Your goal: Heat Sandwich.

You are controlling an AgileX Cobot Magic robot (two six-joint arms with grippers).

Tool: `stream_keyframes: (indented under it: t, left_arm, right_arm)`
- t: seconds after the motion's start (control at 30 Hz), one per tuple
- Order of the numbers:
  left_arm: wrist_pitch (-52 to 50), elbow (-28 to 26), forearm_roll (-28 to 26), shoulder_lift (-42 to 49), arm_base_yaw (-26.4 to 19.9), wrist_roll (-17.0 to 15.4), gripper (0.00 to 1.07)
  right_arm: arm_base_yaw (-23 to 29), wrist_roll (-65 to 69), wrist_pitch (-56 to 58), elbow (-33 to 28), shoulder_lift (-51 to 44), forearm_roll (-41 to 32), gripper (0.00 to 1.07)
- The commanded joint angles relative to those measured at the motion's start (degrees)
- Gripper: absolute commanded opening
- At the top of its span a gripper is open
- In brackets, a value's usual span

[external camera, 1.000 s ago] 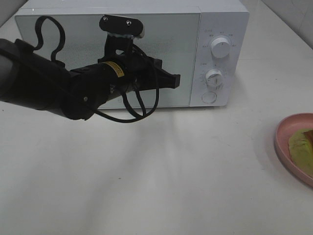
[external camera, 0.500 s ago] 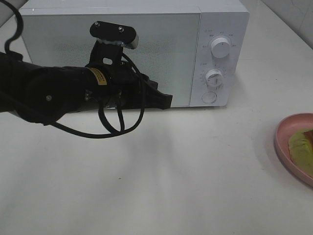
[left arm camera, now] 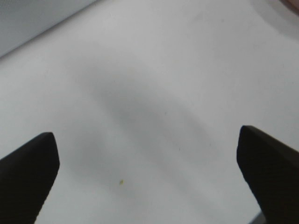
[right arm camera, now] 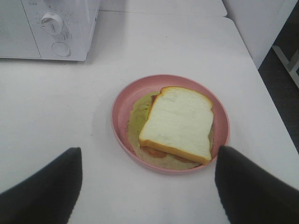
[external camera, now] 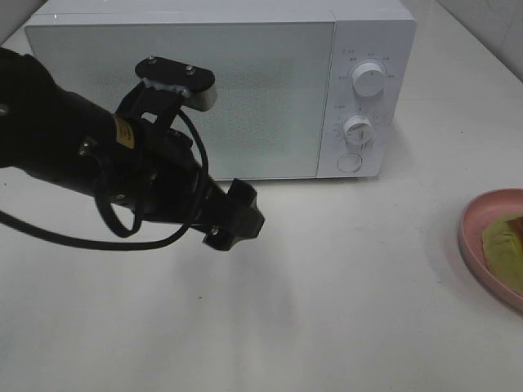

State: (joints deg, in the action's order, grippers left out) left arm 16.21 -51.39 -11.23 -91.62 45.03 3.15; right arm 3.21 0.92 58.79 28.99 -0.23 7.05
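You have bare white table [external camera: 327, 310] between the closed microwave [external camera: 245, 82] and the pink plate [right arm camera: 122, 109]. The left arm [external camera: 98, 163] blocks the microwave door's front.

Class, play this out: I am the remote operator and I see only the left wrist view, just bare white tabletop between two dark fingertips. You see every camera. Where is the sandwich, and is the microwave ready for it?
Observer: The sandwich lies on a pink plate, on the table to the right of the microwave.
Operator: Is anything gripping that plate?
Observer: No. The right pincer hangs open above the table on the near side of the plate, touching nothing.
Operator: And the microwave door?
Observer: The door is shut, flush with the front panel.
Operator: Where is my own pincer, then?
Observer: The left pincer is open above the table in front of the door, holding nothing.
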Motion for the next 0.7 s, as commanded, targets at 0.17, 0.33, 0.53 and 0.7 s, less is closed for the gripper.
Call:
stream_keyframes:
  t: [0.17,0.33,0.53,0.7]
  left_arm:
    - [16.4,0.2,4.5,4.8,-0.2,-1.2,0.99]
    - [23.8,0.2,4.5,6.6,-5.6,-3.5,0.99]
    - [32.1,0.2,4.2,9.3,-16.3,-0.3,0.99]
    - [35.1,1.5,4.2,12.3,-25.1,1.4,0.99]
  right_arm:
    - [-0.3,-0.3,-0.3,-0.1,-1.5,-0.1,0.75]
    - [-0.3,-0.3,-0.3,-0.1,-1.5,-0.1,0.75]
    - [-0.3,-0.3,-0.3,-0.1,-1.5,-0.1,0.75]
    - [-0.3,-0.3,-0.3,-0.1,-1.5,-0.1,0.75]
